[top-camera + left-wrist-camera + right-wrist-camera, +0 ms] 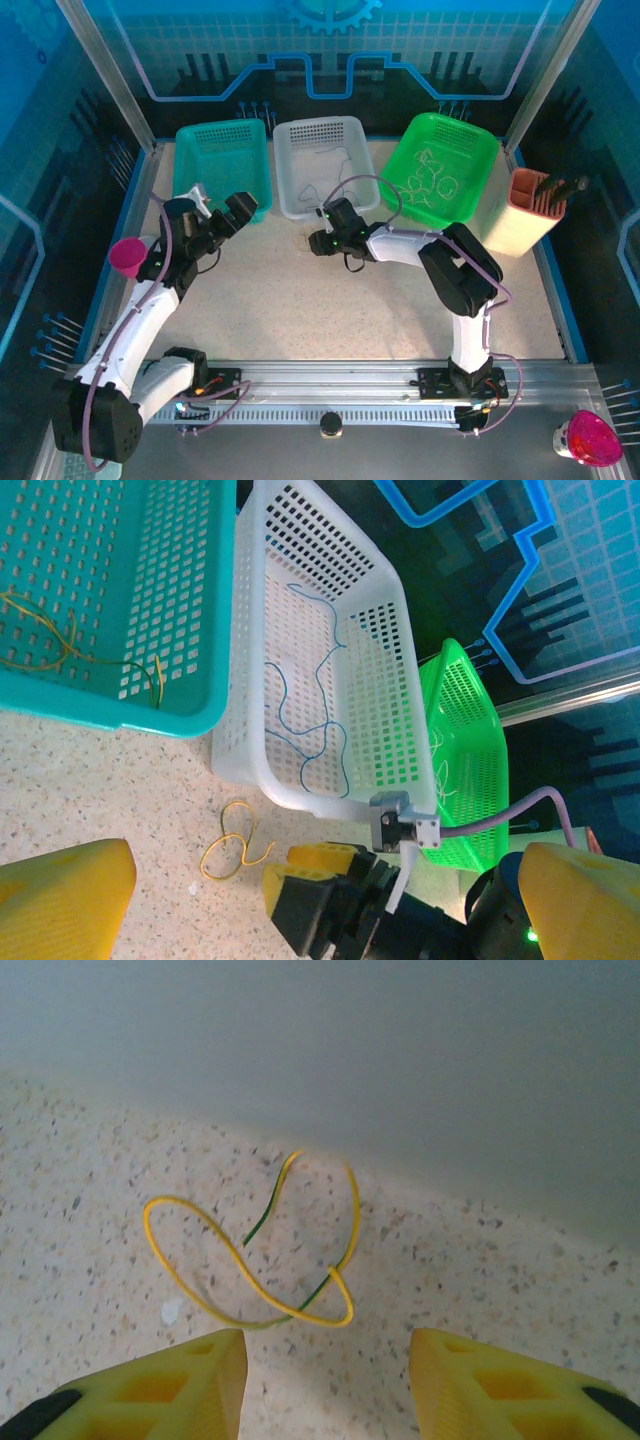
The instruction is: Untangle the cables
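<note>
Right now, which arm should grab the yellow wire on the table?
Right. The right tool hangs open with the yellow wire lying just ahead of it. The left tool is off beside the teal basket.

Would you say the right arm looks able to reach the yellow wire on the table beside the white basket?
Probably yes: the yellow wire lies bare on the table just ahead of the right claw, jaws apart, nothing between.
</note>
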### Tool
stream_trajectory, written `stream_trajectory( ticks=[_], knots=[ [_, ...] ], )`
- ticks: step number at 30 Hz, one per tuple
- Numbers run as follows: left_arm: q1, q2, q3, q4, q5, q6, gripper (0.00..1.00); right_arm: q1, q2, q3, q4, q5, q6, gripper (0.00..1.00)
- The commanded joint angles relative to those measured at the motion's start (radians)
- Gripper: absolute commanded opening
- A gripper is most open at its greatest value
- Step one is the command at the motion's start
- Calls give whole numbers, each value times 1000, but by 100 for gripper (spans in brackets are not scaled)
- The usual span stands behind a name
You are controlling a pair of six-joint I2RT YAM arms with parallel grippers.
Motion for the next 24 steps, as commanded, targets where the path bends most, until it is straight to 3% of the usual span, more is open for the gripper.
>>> stream_trajectory(
  ticks=[1,8,15,24],
  knots=[
    [-16,-6,-12,6,-23,-12,99,-5,35,31,44,41,46,46],
    [-34,1,-12,12,-34,-14,99,-6,71,39,61,53,58,33],
    [-40,-9,-9,11,-40,-14,99,-8,36,-24,78,52,43,0],
    [-43,-17,-3,5,-46,-9,99,-8,-97,-102,90,37,26,0]
  ],
)
